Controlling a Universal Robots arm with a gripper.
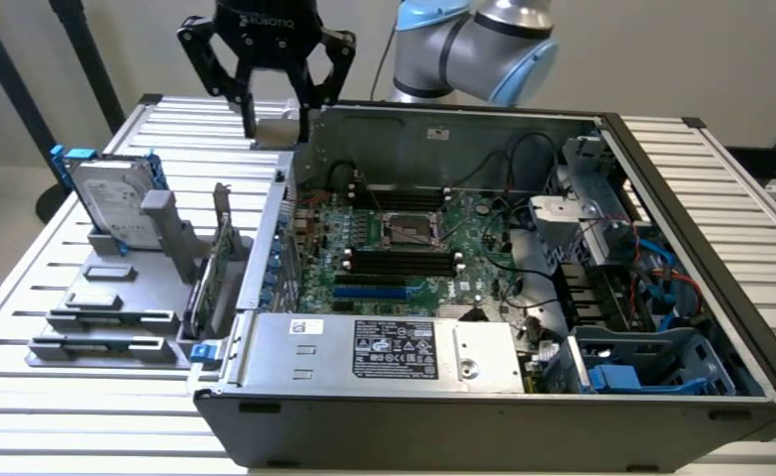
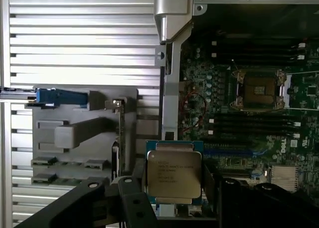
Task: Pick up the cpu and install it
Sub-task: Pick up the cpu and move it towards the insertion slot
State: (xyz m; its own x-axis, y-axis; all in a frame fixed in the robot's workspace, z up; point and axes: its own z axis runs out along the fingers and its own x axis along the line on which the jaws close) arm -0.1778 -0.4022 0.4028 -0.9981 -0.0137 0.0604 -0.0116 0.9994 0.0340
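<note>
Grips the cpu (image 2: 173,175) by its edges between the jaws, metal top facing the wrist camera. Holds it above the slatted bench (image 1: 705,169), just beside a corner of the open computer case (image 1: 494,426). Hangs well apart from the socket (image 2: 259,90) on the motherboard (image 1: 474,223) and from the hard drive (image 1: 113,203) standing in the grey holder (image 1: 110,297) at the exterior view's left.

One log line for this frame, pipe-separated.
gripper: shut on small flat square silver-topped cpu | location: over side wall of open black computer case | motherboard cpu socket: empty | install: not yet done
</note>
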